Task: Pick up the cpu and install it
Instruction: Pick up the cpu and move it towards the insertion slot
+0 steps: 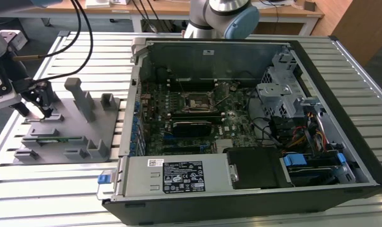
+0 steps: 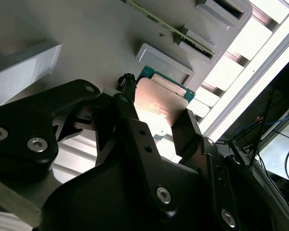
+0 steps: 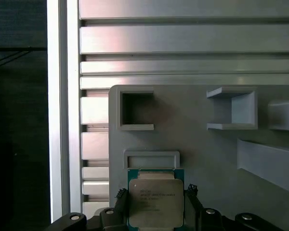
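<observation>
Biggest first: slatted metal table [image 1: 52, 198], w/ the open computer case [image 1: 241, 204] taking up most of the exterior view's right. The green board [image 1: 235, 118] lies flat inside it. The grey parts tray [image 1: 58, 120] sits on the slats just beside the case, toward the exterior view's left, and my gripper [image 1: 34, 112] is down over that tray's far corner, near the tall posts [image 1: 83, 99].

The chip [image 3: 156, 199] is at that corner of the tray, right by a small raised ledge [image 3: 151, 159]. In both wrist views it sits between the fingers [image 3: 191, 202], which look closed onto its two opposite edges, silver top facing up. I can't tell whether it's lifted off the tray or resting on it.

What worries me, imo:
- The hold is on thin edges only. Any uneven contact and the chip could tilt or pop out, esp. over the gaps between slats.
- The ledge is v. close. A lift that isn't straight up could snag the rim on it and twist the chip in the grip.
- The posts and the memory stick [image 1: 52, 138] stand near the gripper, so a sideways swing could clip them.
- The case wall stands betw. tray and socket [image 1: 197, 101], so a low pass could hit it.
- At the socket, a tilted or mis-turned chip would prob. damage the contacts. I can't tell whether its frame is open.
</observation>
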Controlling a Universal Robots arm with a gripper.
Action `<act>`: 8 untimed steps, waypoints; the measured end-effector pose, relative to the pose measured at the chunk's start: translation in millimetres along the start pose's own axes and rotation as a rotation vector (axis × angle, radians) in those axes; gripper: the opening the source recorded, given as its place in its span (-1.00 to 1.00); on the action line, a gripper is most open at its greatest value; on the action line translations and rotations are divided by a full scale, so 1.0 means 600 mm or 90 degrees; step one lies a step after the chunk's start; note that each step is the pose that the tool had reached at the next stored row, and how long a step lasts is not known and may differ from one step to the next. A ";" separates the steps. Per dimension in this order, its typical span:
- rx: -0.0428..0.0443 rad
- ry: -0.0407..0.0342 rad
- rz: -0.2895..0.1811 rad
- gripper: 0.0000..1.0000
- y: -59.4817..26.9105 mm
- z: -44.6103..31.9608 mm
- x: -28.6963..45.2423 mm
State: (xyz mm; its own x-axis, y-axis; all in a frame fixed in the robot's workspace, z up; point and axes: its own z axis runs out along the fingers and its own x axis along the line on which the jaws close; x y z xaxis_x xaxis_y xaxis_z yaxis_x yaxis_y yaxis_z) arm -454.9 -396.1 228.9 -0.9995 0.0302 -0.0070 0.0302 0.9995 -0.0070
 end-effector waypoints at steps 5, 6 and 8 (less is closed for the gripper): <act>0.0000 0.0000 0.000 0.08 0.000 -0.004 0.000; -0.0001 -0.0001 0.000 0.08 0.000 -0.004 0.000; -0.0001 -0.0002 0.000 0.08 0.001 -0.005 0.000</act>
State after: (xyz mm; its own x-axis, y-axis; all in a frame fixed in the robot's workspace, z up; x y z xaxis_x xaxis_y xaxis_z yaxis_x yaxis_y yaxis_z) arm -454.9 -395.5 232.2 -0.9995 0.0303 -0.0073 0.0303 0.9995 -0.0068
